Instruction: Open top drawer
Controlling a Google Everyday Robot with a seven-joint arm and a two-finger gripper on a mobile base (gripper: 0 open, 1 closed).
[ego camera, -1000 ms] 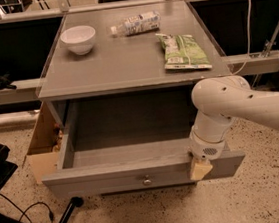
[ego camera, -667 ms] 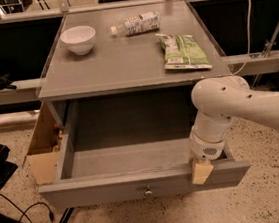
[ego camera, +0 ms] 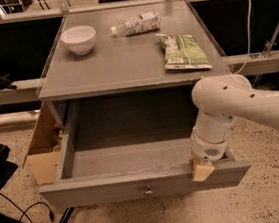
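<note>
Looking lower centre, we see the grey wooden top drawer [ego camera: 113, 189] standing open, our white gripper [ego camera: 202, 169] on its front rim at lower right; its grip we cannot tell.

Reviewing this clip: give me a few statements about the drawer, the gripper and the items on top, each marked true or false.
1. The top drawer stands pulled out from under the tabletop. True.
2. The gripper is on the brass knob. False: it sits on the drawer's front edge, to the right of the knob.
3. A white bowl sits on the tabletop's rear left. True.
4. The plastic bottle stands upright. False: it lies on its side.
5. The green bag lies inside the drawer. False: it lies on the tabletop's right side.
</note>
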